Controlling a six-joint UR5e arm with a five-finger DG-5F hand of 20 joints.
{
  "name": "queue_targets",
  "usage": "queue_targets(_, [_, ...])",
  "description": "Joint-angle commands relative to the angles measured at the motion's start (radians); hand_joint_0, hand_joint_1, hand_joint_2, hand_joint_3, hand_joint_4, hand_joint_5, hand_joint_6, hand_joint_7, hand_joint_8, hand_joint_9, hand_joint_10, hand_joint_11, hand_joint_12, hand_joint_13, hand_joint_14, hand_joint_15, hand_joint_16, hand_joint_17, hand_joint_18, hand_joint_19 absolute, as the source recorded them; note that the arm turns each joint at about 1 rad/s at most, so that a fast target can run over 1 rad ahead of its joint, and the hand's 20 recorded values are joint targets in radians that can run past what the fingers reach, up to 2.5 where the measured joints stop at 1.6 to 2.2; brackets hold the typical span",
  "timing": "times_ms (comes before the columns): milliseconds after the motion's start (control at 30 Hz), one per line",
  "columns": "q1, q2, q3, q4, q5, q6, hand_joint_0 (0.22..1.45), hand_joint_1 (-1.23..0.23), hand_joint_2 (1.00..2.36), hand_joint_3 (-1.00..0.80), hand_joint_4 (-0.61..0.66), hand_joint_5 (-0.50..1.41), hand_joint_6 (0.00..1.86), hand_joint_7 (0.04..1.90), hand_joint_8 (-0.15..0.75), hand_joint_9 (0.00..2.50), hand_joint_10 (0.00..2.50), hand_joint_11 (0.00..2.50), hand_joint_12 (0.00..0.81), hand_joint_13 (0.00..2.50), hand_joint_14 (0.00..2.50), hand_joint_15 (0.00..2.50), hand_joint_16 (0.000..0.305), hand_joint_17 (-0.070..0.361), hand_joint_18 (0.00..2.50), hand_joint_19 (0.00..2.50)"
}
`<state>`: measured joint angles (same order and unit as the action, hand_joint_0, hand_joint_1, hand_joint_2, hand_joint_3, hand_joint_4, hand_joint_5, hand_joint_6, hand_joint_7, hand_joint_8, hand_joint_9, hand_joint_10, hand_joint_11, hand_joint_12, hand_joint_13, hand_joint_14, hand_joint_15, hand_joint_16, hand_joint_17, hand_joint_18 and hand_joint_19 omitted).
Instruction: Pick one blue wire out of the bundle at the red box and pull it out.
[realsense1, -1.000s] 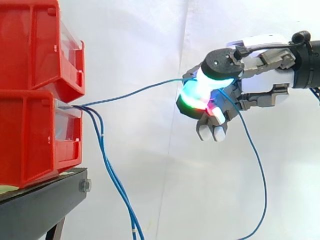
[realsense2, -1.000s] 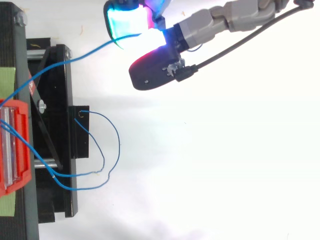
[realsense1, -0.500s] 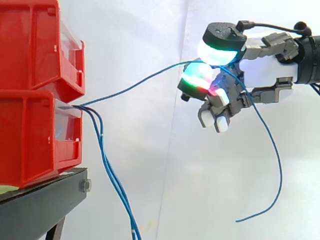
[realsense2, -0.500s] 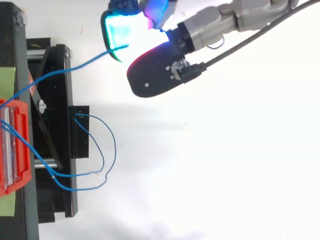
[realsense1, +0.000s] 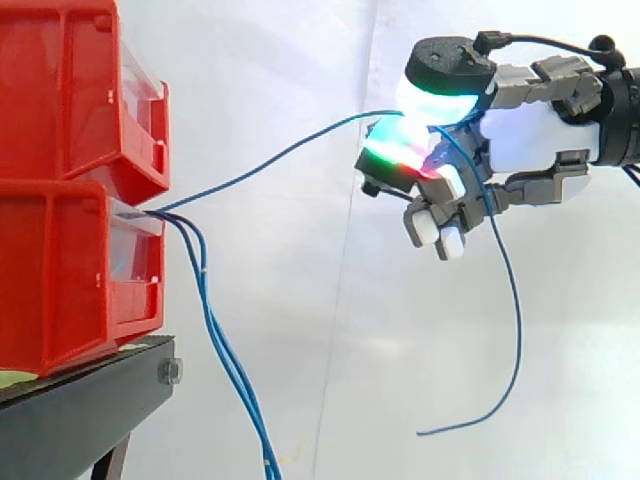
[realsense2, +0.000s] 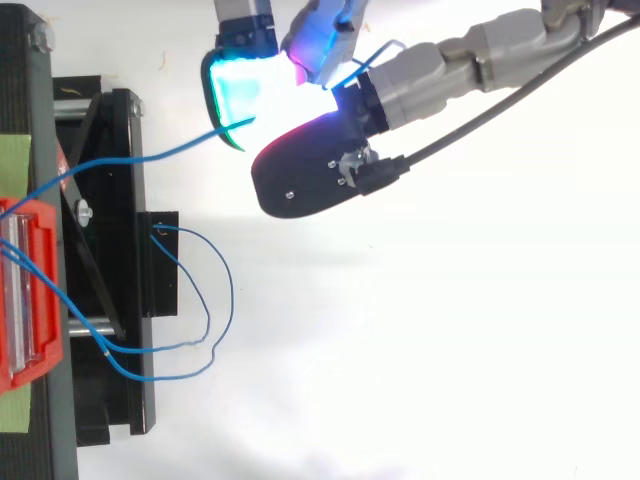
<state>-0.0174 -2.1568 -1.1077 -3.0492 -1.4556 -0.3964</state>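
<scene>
Two stacked red boxes (realsense1: 70, 180) stand on a black stand at the left. Several blue wires come out of the lower box's front (realsense1: 150, 213). One blue wire (realsense1: 270, 163) rises from there to my hand (realsense1: 520, 140) at the upper right, which is shut on it between the thumb and the glowing fingertips (realsense1: 400, 155). Past the hand its loose tail (realsense1: 510, 330) hangs down and curls to a free end. From above, the same wire (realsense2: 150, 158) runs from the red box (realsense2: 30, 290) to the cyan pad (realsense2: 240, 85).
The other blue wires (realsense1: 225, 360) droop from the box past the stand's edge (realsense1: 140, 385); from above they loop over the black frame (realsense2: 205, 300). A white curtain stands behind, with free room right of the stand.
The hand has shifted slightly up and away from the box with the wire pinched. The wire's loose tail has swung left and its free end has risen.
</scene>
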Motion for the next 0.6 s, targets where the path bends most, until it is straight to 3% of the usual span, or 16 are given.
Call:
queue_targets(0, [0.001, 0.000, 0.000, 0.003, -0.012, 0.033, 0.59, -0.80, 1.02, 0.00, 0.03, -0.08, 0.94, 1.15, 0.399, 1.19, 0.01, 0.74, 0.472, 1.00, 0.02, 0.61, 0.061, 0.138, 0.97, 0.57])
queue_targets(167, [0.004, 0.000, -0.001, 0.000, -0.034, 0.088, 0.58, -0.80, 1.00, 0.02, -0.06, -0.07, 0.93, 1.13, 0.413, 1.26, 0.01, 0.72, 0.507, 1.04, 0.02, 0.60, 0.068, 0.154, 1.03, 0.55])
queue_targets(233, [0.005, 0.000, 0.000, 0.000, -0.037, 0.108, 0.56, -0.76, 1.01, -0.08, 0.07, -0.08, 0.93, 1.14, 0.413, 1.24, 0.01, 0.73, 0.506, 1.02, 0.02, 0.60, 0.068, 0.153, 1.00, 0.57])
queue_targets(300, [0.007, 0.000, 0.000, 0.001, -0.039, 0.111, 0.56, -0.75, 1.01, -0.10, 0.11, -0.08, 0.93, 1.15, 0.418, 1.23, 0.01, 0.72, 0.505, 1.01, 0.02, 0.61, 0.068, 0.152, 0.99, 0.58])
queue_targets(567, [0.007, 0.000, 0.000, 0.003, -0.039, 0.108, 0.55, -0.67, 1.01, -0.23, 0.15, -0.08, 0.93, 1.14, 0.397, 1.20, 0.02, 0.74, 0.474, 0.96, 0.02, 0.62, 0.061, 0.138, 0.92, 0.61])
